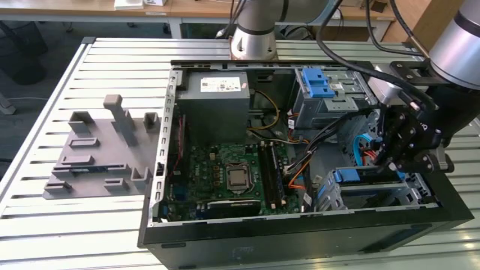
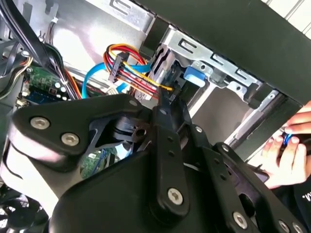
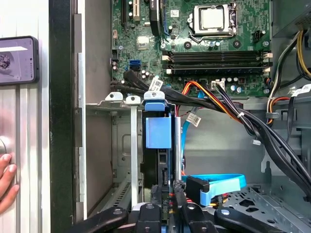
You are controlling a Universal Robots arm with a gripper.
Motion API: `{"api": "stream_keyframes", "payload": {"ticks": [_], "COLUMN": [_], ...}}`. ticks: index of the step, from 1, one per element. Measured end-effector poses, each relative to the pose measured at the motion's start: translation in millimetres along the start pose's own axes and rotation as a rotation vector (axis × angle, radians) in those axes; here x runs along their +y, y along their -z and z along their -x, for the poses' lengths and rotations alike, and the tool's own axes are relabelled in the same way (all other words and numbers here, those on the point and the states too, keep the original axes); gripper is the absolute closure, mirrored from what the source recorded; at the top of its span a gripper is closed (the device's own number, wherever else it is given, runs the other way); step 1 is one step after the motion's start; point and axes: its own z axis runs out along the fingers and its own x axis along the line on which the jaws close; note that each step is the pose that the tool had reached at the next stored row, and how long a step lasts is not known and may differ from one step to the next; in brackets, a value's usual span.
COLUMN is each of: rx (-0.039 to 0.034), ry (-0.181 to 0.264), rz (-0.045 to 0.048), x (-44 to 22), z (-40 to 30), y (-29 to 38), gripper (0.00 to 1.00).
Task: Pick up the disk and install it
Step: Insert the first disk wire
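Jaws (image 3: 167, 206) at one disk (image 3: 158, 133)

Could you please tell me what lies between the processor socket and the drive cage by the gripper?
Memory slots and a cable bundle, in the exterior view.

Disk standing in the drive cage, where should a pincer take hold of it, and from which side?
Grip the disk across its two flat faces at the exposed narrow edge, beside the blue tab, coming straight in through the open side of the case. It stands on edge in the cage, whose metal walls flank its faces deeper in.
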Motion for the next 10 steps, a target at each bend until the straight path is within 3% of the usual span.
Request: {"api": "stream_keyframes", "payload": {"ticks": [6,10], "rx": [-0.0001,-0.0005], "ry": [0.0,0.0], "rz": [0.0,0.0], "x": [0.1,0.1], "z": [-0.7,-0.8], "y": [10.9,11.8], "gripper": [0.76,0.77]}}
